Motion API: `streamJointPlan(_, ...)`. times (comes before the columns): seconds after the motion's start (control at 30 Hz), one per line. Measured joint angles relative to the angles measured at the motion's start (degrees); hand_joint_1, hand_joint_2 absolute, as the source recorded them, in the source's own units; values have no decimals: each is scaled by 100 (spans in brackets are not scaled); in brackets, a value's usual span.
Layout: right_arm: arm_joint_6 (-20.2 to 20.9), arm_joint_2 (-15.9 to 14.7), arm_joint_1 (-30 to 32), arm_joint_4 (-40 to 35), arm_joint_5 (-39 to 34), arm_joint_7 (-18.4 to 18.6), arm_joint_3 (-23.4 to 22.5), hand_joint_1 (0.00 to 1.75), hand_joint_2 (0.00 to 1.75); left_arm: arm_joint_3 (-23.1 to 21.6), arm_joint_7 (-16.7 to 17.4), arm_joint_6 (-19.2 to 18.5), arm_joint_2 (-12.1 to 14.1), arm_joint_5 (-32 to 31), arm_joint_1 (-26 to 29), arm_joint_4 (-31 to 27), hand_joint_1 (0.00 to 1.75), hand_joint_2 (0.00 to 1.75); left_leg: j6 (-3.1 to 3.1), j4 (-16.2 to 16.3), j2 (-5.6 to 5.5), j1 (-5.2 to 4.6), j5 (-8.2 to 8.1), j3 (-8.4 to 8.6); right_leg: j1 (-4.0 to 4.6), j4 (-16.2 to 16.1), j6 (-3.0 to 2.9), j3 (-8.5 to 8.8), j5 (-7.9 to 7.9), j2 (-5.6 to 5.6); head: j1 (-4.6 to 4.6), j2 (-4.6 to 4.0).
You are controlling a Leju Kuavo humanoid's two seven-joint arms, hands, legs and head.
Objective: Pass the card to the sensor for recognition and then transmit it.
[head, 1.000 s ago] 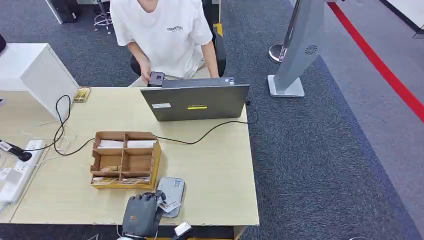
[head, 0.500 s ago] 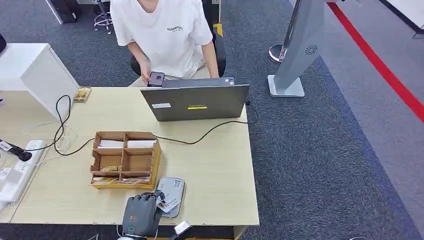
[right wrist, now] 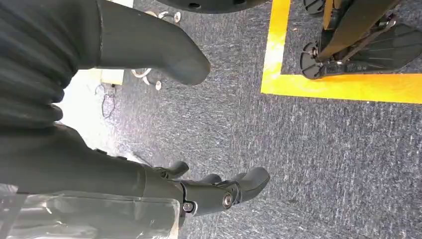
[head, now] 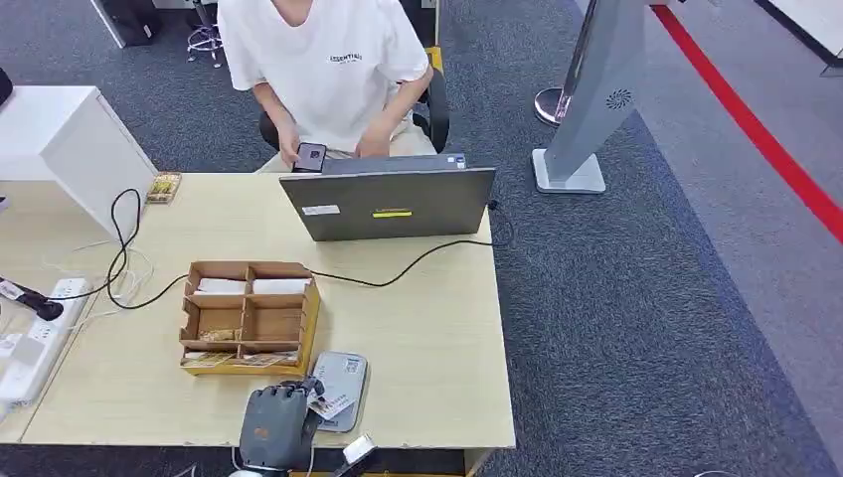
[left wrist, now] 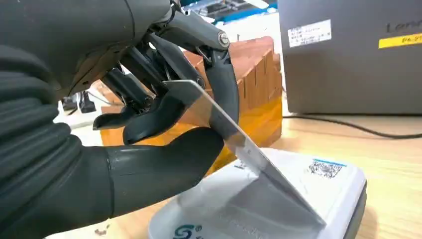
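- The card is pinched in the left hand between the thumb and the darker fingers, and is held tilted, its lower edge resting on or just above the top of the sensor (contact cannot be settled from the wrist view)
- Seen from the head view, the sensor lies flat on the table, just beside the near corner of the cardboard organiser, with the left hand at the sensor's near edge and the card over the sensor's face
- The right hand is seen hanging above carpet, well apart from the sensor, its fingers spread and nothing held
- A failed read is judged the chief risk: the card is presented at a steep slant, so only one edge is brought near the sensor's face
- A slip is also possible, since only one end of the card is gripped; if the free edge is pressed against the sensor, the card could be levered out of the pinch
- The sensor itself could be pushed along the table toward the organiser if the card is driven down hard
- The handover is judged not yet begun; the person is seated beyond the laptop, far from the sensor, so a long reach with a lightly held card is called for
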Motion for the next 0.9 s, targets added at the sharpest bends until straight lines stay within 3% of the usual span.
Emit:
streamJointPlan(0.07, 20, 2, 0, 0, 40, -4, 0, 0, 175, 26, -70, 11, -2, -253, 31, -145, 175, 175, 0, 0, 0, 1, 0, -1, 0, 0, 0, 0, 0, 0, 2, 0)
streamJointPlan(0.2, 77, 33, -4, 0, 127, -61, 0, 0, 175, 184, -383, 64, -33, -785, 77, -1040, 175, 175, 0, 0, -2, 1, 0, -2, 0, 0, 0, -1, 0, 0, 0, 0)
streamJointPlan(0.37, 114, 68, -9, 2, 293, -157, 0, 0, 175, 382, -972, 92, -52, -788, 25, -2383, 175, 175, 0, 0, -1, 1, 0, -1, 0, 1, 0, 0, 0, 0, 0, 0)
streamJointPlan(0.47, 107, 96, -19, 2, 367, -162, 9, 0, 175, 505, -1167, 92, -61, -801, -14, -2908, 175, 175, 0, 0, -2, 1, 1, 0, 1, 1, 0, 0, 0, -1, 0, 0)
streamJointPlan(0.8, 131, 155, -42, 4, 520, -136, 66, 0, 175, 603, -1112, 92, -11, -825, -282, -3397, 175, 175, -1, 0, -2, 1, 1, -1, 1, 1, 0, 1, 1, -1, 2, 0)
streamJointPlan(0.9, 179, 160, -51, 4, 608, -149, 138, 0, 175, 923, -1311, 88, 118, -825, -545, -3331, 175, 175, -1, 0, -3, 2, 2, 0, 1, 1, 0, 0, 1, -1, 2, 0)
